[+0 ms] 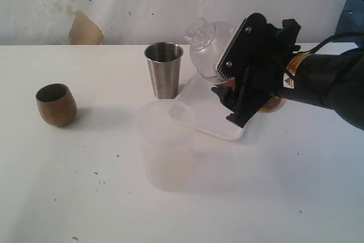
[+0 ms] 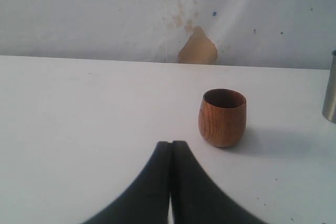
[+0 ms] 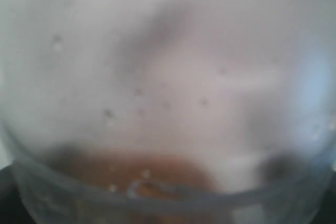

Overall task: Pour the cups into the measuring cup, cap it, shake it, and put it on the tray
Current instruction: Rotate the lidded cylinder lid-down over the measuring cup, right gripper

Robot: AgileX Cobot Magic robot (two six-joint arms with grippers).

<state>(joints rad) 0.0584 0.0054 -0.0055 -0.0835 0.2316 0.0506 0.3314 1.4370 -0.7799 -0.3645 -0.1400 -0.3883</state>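
My right gripper (image 1: 226,86) is shut on the clear measuring cup (image 1: 206,41), holding it tilted above the white tray (image 1: 223,130) with its rounded base up and to the left. A brown thing shows behind my right gripper. In the right wrist view the measuring cup (image 3: 168,77) fills the frame, blurred, with a brown patch low down. The steel tumbler (image 1: 164,69) stands upright just left of the tray. The wooden cup (image 1: 56,104) stands upright at the far left. My left gripper (image 2: 170,144) is shut and empty, short of the wooden cup (image 2: 222,117).
A wide frosted plastic cup (image 1: 166,143) stands in front of the tray and the steel tumbler. The steel tumbler's edge (image 2: 331,95) shows at the side of the left wrist view. A white wall with a torn brown patch (image 1: 85,29) backs the table.
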